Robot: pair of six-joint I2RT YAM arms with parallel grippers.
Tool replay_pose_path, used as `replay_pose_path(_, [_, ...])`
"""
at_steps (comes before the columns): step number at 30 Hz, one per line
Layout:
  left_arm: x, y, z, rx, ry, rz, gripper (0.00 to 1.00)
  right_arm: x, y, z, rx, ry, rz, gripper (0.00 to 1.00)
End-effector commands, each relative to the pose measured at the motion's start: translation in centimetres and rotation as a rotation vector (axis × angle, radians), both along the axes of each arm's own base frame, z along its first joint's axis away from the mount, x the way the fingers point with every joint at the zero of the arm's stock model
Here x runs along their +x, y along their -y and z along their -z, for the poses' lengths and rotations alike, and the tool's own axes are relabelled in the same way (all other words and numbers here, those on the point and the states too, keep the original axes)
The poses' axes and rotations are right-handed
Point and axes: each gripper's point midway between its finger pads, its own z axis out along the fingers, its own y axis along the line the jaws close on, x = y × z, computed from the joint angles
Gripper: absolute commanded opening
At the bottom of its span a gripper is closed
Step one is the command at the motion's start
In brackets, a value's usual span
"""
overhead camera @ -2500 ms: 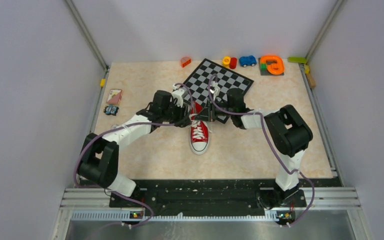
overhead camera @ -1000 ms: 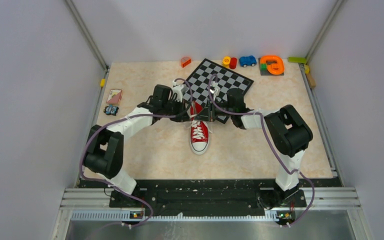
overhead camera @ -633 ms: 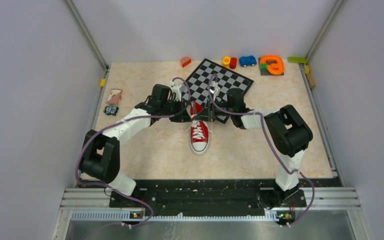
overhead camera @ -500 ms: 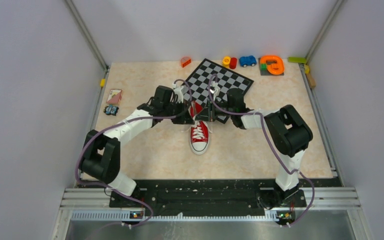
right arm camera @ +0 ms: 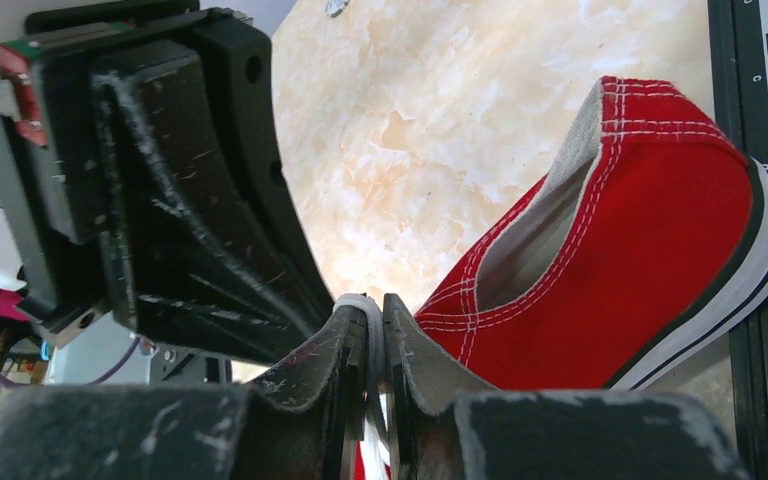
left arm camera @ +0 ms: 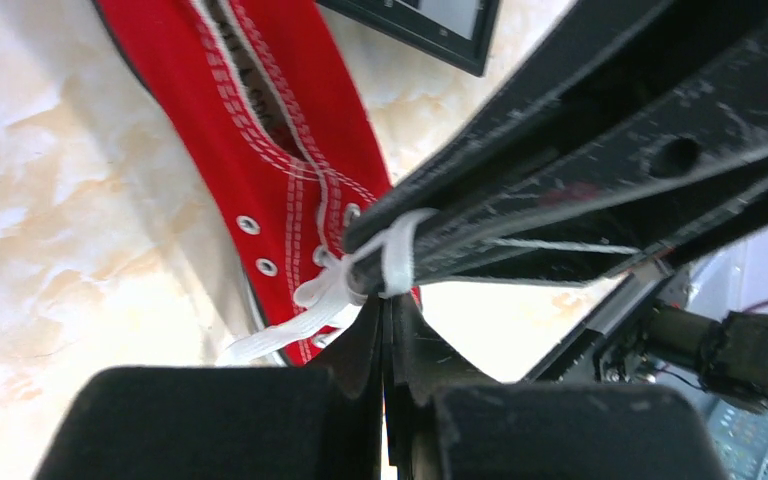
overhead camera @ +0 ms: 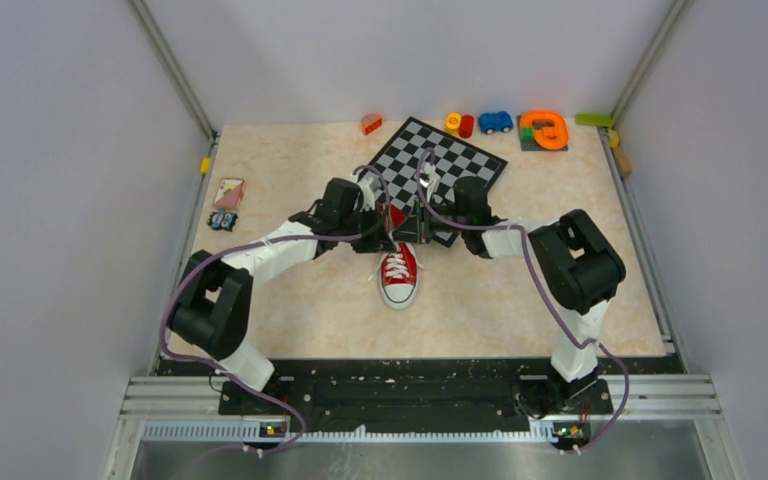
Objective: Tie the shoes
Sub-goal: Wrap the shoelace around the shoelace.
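Now | right claw (right arm camera: 371,302) clamped on lace (right arm camera: 371,345) | left claw (left arm camera: 386,315) closed, hold unclear | shoe (overhead camera: 399,275) heel hidden overhead

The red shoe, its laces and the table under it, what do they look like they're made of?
Shoe: matte red canvas by its look, with white stitched seams. Laces: flat white woven fabric, probably cotton. Table: smooth beige marble-patterned top, likely laminate or print, not certain.

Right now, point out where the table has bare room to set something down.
Bare table: the near strip between the sneaker and the base rail; the far-right patch between the right arm and the toy row; the far-left corner beyond the card. Crowded: the sneaker's heel, hemmed by the left arm, right arm and chessboard.
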Motion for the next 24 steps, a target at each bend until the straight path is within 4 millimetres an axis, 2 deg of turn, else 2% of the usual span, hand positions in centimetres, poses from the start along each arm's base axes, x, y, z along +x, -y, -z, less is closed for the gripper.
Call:
replay_pose_path(1, [2.3,-1.1,0.5,0.088,0.084,-0.082,0.00,-0.1,-0.3,-3.0,0.052,0.084,-0.004,0.12])
replay_pose_path(5, [3.0,-1.9,0.6,0.128,0.123,-0.104,0.00,-0.2,-0.4,-3.5,0.063,0.073,-0.003,0.12])
replay_pose_path(12, [3.5,-1.0,0.0,0.060,0.148,-0.082,0.00,-0.4,-0.8,-4.5,0.067,0.070,0.008,0.10])
replay_pose_path(18, [4.1,-1.2,-0.3,0.024,0.153,-0.086,0.00,-0.6,-1.3,-5.6,0.080,0.059,0.008,0.09])
replay_pose_path(24, [4.2,-1.1,0.1,-0.008,0.140,-0.079,0.00,-0.2,-1.6,-5.5,0.037,0.028,0.046,0.10])
